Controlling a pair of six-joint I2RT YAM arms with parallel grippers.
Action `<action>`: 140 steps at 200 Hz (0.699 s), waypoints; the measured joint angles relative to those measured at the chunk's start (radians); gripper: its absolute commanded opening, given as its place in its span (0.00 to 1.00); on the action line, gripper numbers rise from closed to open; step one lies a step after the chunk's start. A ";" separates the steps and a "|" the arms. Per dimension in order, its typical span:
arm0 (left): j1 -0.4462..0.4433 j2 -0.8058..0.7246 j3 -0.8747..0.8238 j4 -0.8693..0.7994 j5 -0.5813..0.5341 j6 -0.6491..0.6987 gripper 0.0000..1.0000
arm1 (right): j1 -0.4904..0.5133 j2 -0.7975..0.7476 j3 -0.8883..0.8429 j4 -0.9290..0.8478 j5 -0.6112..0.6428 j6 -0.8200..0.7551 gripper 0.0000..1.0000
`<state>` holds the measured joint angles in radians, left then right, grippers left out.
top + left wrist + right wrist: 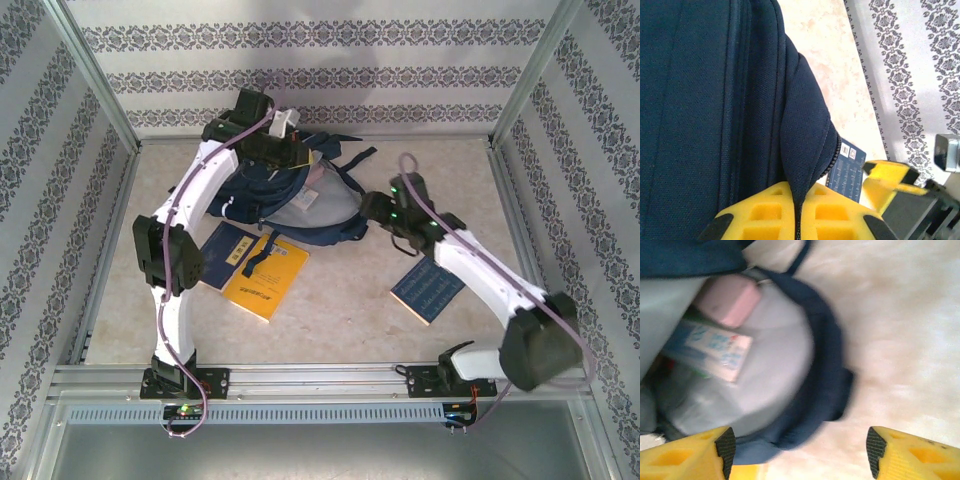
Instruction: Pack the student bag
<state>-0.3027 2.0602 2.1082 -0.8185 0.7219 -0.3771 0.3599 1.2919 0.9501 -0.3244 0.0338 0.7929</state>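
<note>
Grey flower stripes run across the walls all round, and shiny metal posts stand at the corners. The table is pale and creamy, like stone. At the far middle of it lies the student bag, big and dark blue, with its mouth facing the right arm. Just in front of the bag, on the left side, a yellow book lies flat, and a dark blue book sits beside it, touching it. Another blue book lies on the right, partly under the right arm. The left gripper is at the far top of the bag, and its yellow fingers are pinched tight on a fold of blue cloth by the zip. A small blue thing with a white label peeks out behind that fold; I cannot tell what it is. The right gripper hangs by the bag's open mouth with its jaws wide apart, holding nothing. Inside the bag I can see a pink box and a blue and white pack, both a bit blurry.
</note>
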 measured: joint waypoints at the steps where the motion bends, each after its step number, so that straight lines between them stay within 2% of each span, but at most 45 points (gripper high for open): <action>1: -0.001 0.000 -0.002 0.002 0.000 0.001 0.11 | -0.006 -0.005 -0.005 -0.001 0.000 0.000 0.73; 14: -0.016 -0.009 -0.064 0.038 0.003 0.007 0.20 | -0.119 -0.089 -0.117 -0.017 0.020 0.009 0.74; 35: -0.051 -0.014 -0.161 0.072 -0.002 0.019 0.43 | -0.322 -0.164 -0.296 -0.063 0.041 0.045 0.76; 59: -0.101 -0.014 -0.216 0.079 -0.032 0.034 0.60 | -0.416 -0.169 -0.397 -0.129 0.063 0.074 0.80; 79: -0.146 -0.017 -0.215 0.084 -0.056 0.046 0.65 | -0.437 -0.146 -0.406 -0.135 0.072 0.077 0.80; 111: -0.238 -0.023 -0.210 0.089 -0.121 0.063 0.65 | -0.441 -0.013 -0.384 -0.102 0.040 0.025 0.76; 140: -0.328 -0.023 -0.244 0.158 -0.132 0.033 0.65 | -0.434 0.079 -0.330 0.009 -0.101 -0.032 0.71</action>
<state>-0.6308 2.0373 1.8641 -0.6601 0.5900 -0.3443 -0.0742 1.3712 0.6205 -0.3153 -0.0673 0.7612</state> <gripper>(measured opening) 0.653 0.725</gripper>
